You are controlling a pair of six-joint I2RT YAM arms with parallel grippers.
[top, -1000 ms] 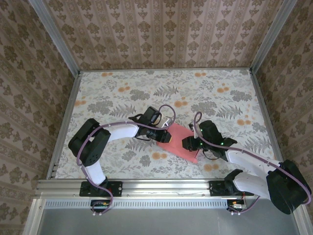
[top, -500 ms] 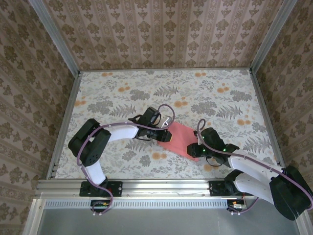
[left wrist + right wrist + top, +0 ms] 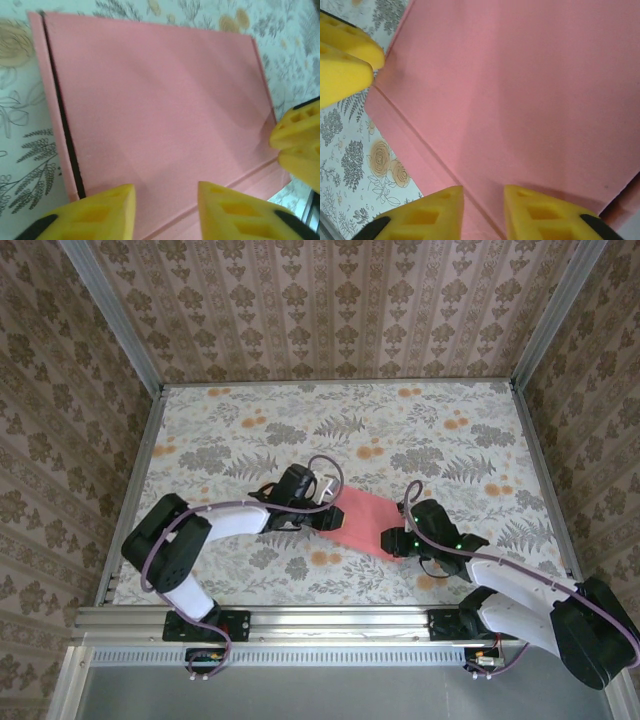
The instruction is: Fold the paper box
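Observation:
The paper box (image 3: 358,522) lies flat and folded on the floral table, pink side up, a rectangle set at a slant between the two arms. My left gripper (image 3: 322,514) is at its left end. In the left wrist view the box (image 3: 160,105) spreads under my left gripper (image 3: 166,212), whose yellow fingers stand apart over the lid near a crease. My right gripper (image 3: 394,540) is at the box's near right corner. In the right wrist view its fingers (image 3: 540,215) are slightly apart over the pink lid (image 3: 520,90), open, holding nothing.
The table (image 3: 250,430) has a floral cloth and is walled by patterned panels on three sides, with a metal rail (image 3: 330,620) along the near edge. The right gripper's yellow fingers (image 3: 299,142) show at the box's far end in the left wrist view.
The left arm has drawn back to the left, its gripper sliding toward the box's left end. The right gripper shifted toward the near right corner. The box lies flat.

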